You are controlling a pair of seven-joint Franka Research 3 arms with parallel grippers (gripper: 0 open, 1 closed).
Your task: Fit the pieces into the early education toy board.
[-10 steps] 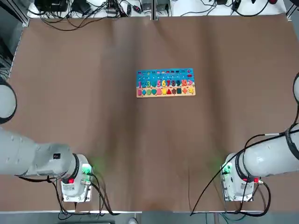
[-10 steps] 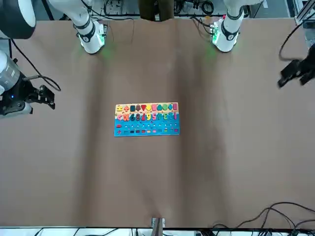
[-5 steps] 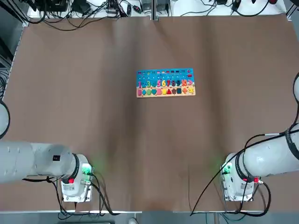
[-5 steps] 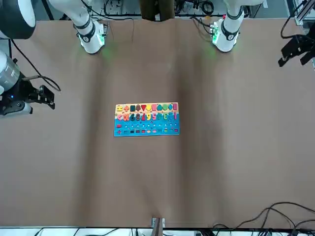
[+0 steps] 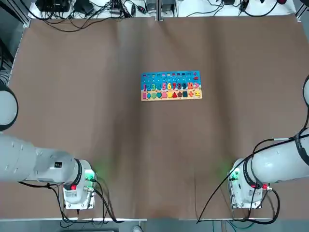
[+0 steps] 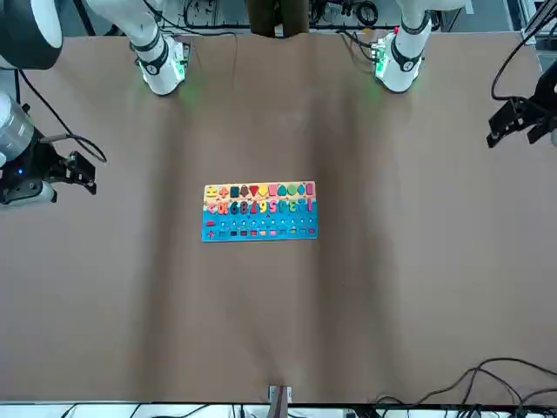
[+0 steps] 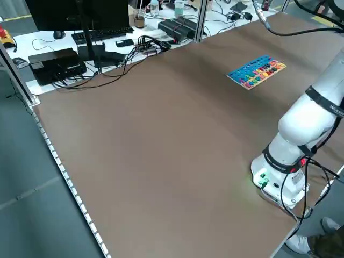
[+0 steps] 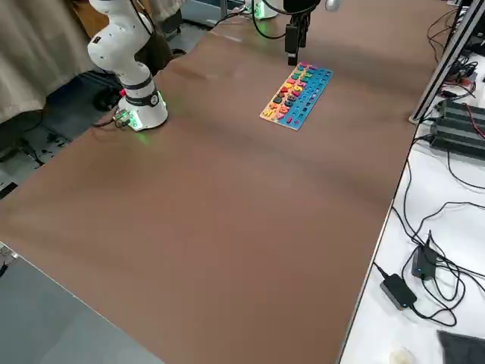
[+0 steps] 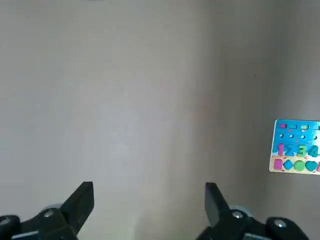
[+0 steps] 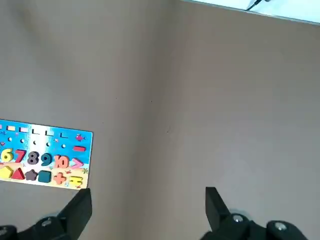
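We are holding the left gripper [image 9: 149,202] wide open and empty, well to the left of the board [image 5: 171,86], which is lying mid-table. The right gripper [image 10: 148,207], well to its right, is gaping empty too. No loose pieces are showing; reaching blind, we risk nudging the board askew.

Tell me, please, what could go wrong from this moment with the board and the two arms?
1. No loose pieces show on the brown table; the toy board's numbers and shapes look filled in, so an arm may search for nothing.
2. The board lies unfixed at the table's middle. Both tools, left and right, hang open at the table's sides, far from it. A long reach may nudge the board and shift it.
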